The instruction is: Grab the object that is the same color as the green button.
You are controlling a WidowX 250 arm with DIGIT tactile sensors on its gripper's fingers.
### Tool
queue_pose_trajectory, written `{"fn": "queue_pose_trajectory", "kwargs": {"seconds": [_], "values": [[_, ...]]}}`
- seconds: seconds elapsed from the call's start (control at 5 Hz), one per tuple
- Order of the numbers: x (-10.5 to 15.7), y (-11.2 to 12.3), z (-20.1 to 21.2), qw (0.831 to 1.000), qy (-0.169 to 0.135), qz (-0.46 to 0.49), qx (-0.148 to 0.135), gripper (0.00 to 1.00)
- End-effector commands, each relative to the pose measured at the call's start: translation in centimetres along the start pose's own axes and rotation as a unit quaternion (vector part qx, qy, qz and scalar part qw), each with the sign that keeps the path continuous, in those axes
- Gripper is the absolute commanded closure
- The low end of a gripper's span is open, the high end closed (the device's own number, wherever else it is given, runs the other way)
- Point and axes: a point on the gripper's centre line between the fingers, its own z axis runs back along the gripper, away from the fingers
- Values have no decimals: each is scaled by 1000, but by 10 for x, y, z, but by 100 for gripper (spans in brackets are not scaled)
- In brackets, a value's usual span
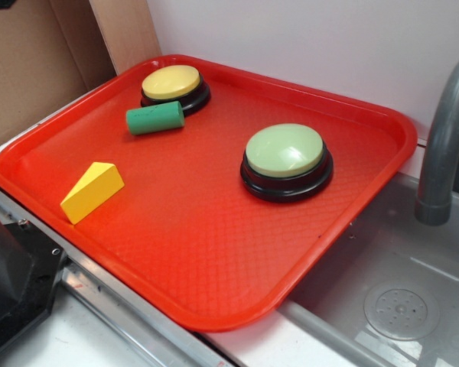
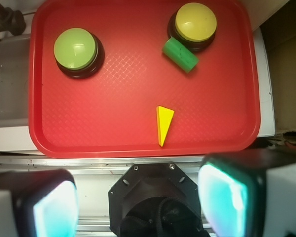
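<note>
Green cylinder (image 1: 154,118) touching yellow button (image 1: 171,82), red tray (image 1: 214,252) middle bare

Tool (image 2: 138,197) empty, fingers spread wide

The exterior view looks down at a slant from above one corner of the red tray (image 1: 214,252), close enough that the tray fills most of the frame. A grey faucet (image 1: 444,145) and sink basin (image 1: 382,306) sit at the right edge, cardboard (image 1: 30,61) at upper left.

The wrist view looks nearly straight down from above and behind the tray's (image 2: 138,143) near long edge, higher and farther back, so the whole tray fits in the upper frame. The gripper (image 2: 138,202) fills the bottom, its two pads blurred at the lower corners.

Both views share the tray, the green button (image 1: 284,151) (image 2: 75,48), the yellow-topped button (image 1: 170,82) (image 2: 196,22), the green cylinder (image 1: 154,118) (image 2: 180,55) and the yellow wedge (image 1: 92,191) (image 2: 164,125).
</note>
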Motion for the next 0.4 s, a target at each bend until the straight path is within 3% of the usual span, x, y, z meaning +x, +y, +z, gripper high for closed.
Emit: {"fn": "queue_pose_trajectory", "kwargs": {"seconds": [0.0, 0.2], "values": [[0, 0, 0, 1000, 0, 0, 0, 0], [20, 12, -22, 997, 3, -70, 19, 0]]}}
